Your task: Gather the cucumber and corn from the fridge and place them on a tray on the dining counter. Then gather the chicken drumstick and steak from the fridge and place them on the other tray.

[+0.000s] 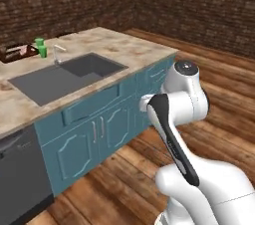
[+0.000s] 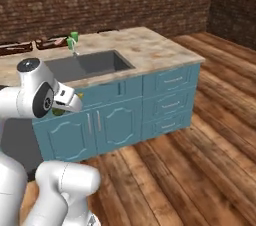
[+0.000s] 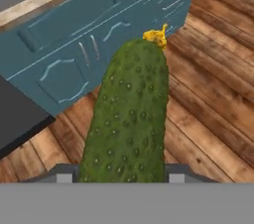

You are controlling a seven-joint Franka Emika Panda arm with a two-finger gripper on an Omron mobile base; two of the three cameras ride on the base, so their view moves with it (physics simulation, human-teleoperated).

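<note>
You have the cucumber (image 3: 128, 119) clamped in the gripper (image 3: 121, 173): in the hand view the jaws are closed on its near end, and the warty green body runs straight out along the camera's line, its small yellow tip pointing toward the teal cabinets (image 3: 89, 49) and the plank floor (image 3: 208, 104). Held lengthwise like this, by one end, it looks set to be laid down flat on a tray rather than dropped, and the grip seems firm enough for travel, though a long load held at one end could pivot if you swing fast. The arm (image 1: 174, 129) is folded in close over the base, its dark-striped link rising to the round joint and the wrist tucked low in front of the sink counter (image 1: 124, 50), a compact carrying pose, I judge, for driving. The counter ahead carries a sink basin (image 1: 69, 74) near its front edge and a bright green cup (image 1: 41, 47) toward its far left corner. By my reading the cucumber is on its way to the dining counter, so the corn, drumstick and steak are yet to be fetched
</note>
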